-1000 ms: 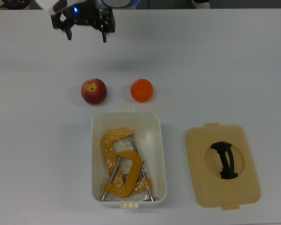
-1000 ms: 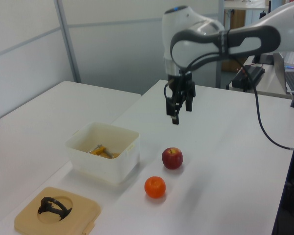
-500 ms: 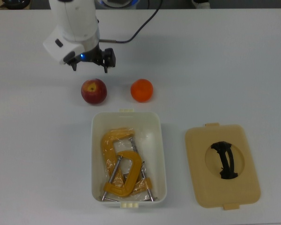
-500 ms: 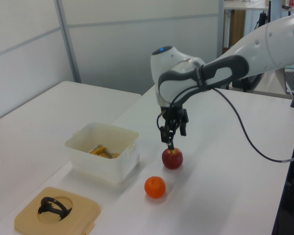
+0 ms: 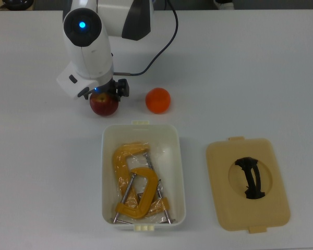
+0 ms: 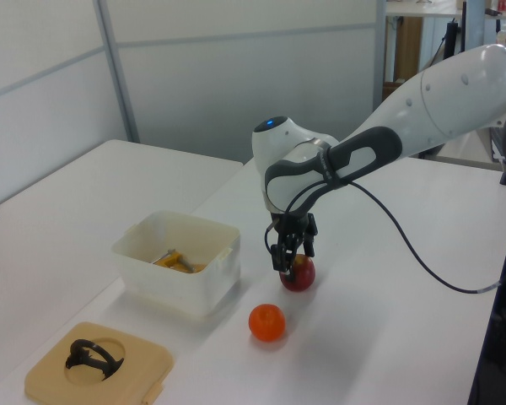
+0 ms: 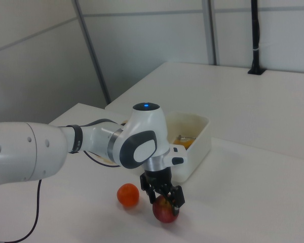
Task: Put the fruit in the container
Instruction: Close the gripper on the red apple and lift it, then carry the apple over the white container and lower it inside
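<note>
White tabletop filled the scene, with pale wall panels behind in the left view. At the upper left of the top view the gripper (image 5: 105, 92) sat low over the apple (image 5: 104, 104), its fingers spread either side of the fruit and not visibly clamped; this placement was judged a straddle ahead of a grasp. The apple was dark red and round, resting on the table just above the container (image 5: 142, 174) in the top view. The orange (image 5: 158, 100), bright and untouched, lay beside it at upper centre. The container stood uncovered, holding yellow clamps (image 5: 137, 186). Its lid (image 5: 248, 184) lay apart at lower right.
</note>
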